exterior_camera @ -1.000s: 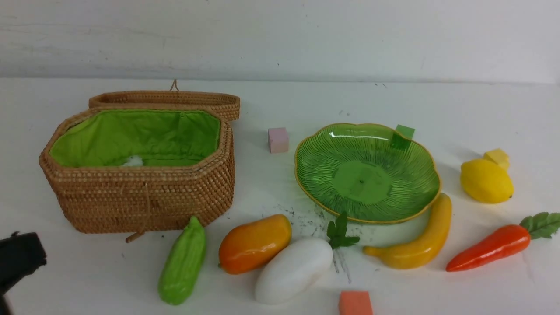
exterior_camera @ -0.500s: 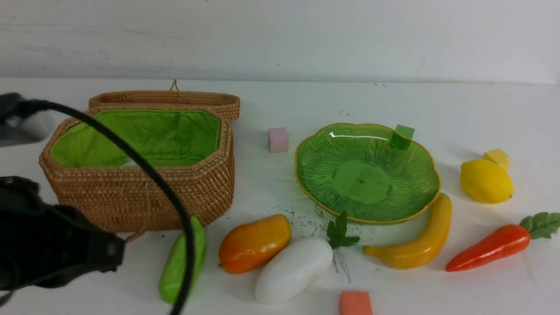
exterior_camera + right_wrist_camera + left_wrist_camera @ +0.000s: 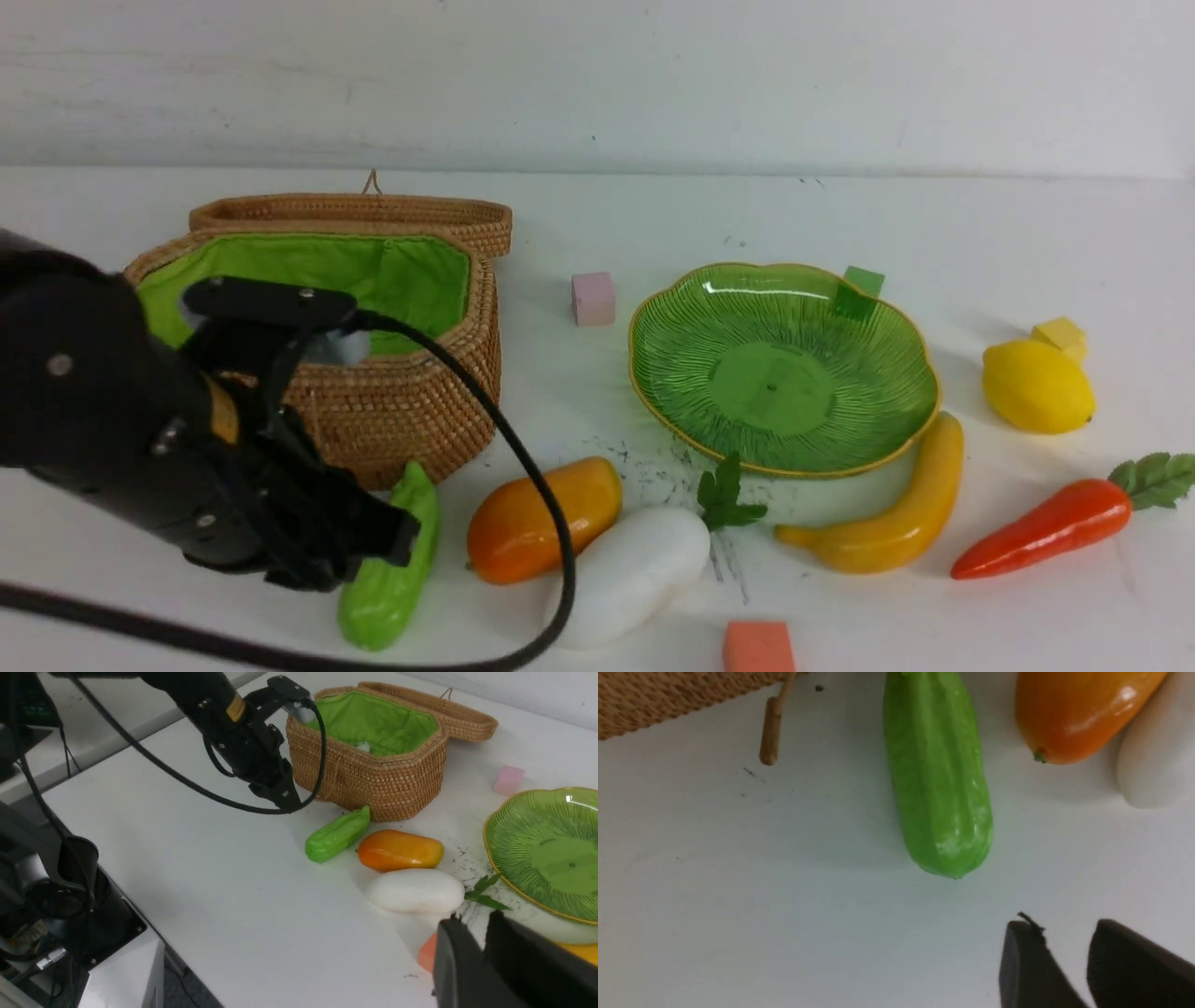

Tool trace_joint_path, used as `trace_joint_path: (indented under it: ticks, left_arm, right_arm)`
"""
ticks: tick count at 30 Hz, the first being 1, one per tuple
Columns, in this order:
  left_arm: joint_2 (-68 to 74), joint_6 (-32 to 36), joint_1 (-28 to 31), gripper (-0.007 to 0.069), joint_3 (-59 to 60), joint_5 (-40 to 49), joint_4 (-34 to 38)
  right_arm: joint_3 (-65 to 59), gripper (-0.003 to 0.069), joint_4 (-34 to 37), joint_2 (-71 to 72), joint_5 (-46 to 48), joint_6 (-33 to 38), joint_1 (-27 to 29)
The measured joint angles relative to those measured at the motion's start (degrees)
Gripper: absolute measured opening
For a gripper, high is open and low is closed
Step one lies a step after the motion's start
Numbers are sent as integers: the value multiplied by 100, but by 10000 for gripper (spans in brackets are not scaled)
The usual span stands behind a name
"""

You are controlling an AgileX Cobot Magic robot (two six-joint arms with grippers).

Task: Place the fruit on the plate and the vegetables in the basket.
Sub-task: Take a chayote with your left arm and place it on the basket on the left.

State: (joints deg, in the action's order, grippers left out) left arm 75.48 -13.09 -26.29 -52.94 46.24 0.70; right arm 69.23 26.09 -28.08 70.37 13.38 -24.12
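On the white table lie a green gourd, an orange mango and a white radish, side by side in front of the open basket. A banana rests against the green plate. The lemon and carrot lie to its right. My left gripper hangs just left of the gourd. Its fingers are apart and empty, short of the gourd's near end. My right gripper is high above the table, jaws slightly apart, holding nothing.
Small cubes lie about: pink, green behind the plate, yellow by the lemon, orange at the front. The left arm's cable loops in front of mango and radish. A wooden toggle hangs from the basket.
My left arm has swung in from the left edge, forward and right, to beside the gourd, and its jaws have parted. None of the fruit or vegetables has moved.
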Motion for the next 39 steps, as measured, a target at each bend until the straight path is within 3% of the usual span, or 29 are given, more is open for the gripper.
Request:
trace_joint_path:
  ticks: [1,6,10,15,22,31,35,38,39]
  left_arm:
    - [233,1,0,341,0,-218,-70]
    - [944,-121,-11,594,0,-952,-197]
    - [1401,-322,-23,660,-18,-1356,-519]
    - [1875,-374,-26,625,-25,-1538,-684]
    - [2346,-677,-26,437,-35,-1596,-1093]
    - [2209,-770,-30,434,-78,-1066,-1026]
    - [1380,-270,-30,434,-50,-386,-501]
    - [708,408,-30,434,-50,30,-186]
    - [214,976,-30,434,-50,151,-146]
  right_arm:
    - [0,104,-28,0,5,8,0]
    - [0,107,-25,0,11,14,0]
    - [0,107,-29,0,50,14,0]
    - [0,107,-29,0,126,14,0]
    - [0,108,-29,0,190,14,0]
    - [0,115,-17,0,217,19,0]
    - [0,118,-12,0,217,19,0]
    - [0,121,-11,0,165,19,0]
    - [0,123,-11,0,115,19,0]
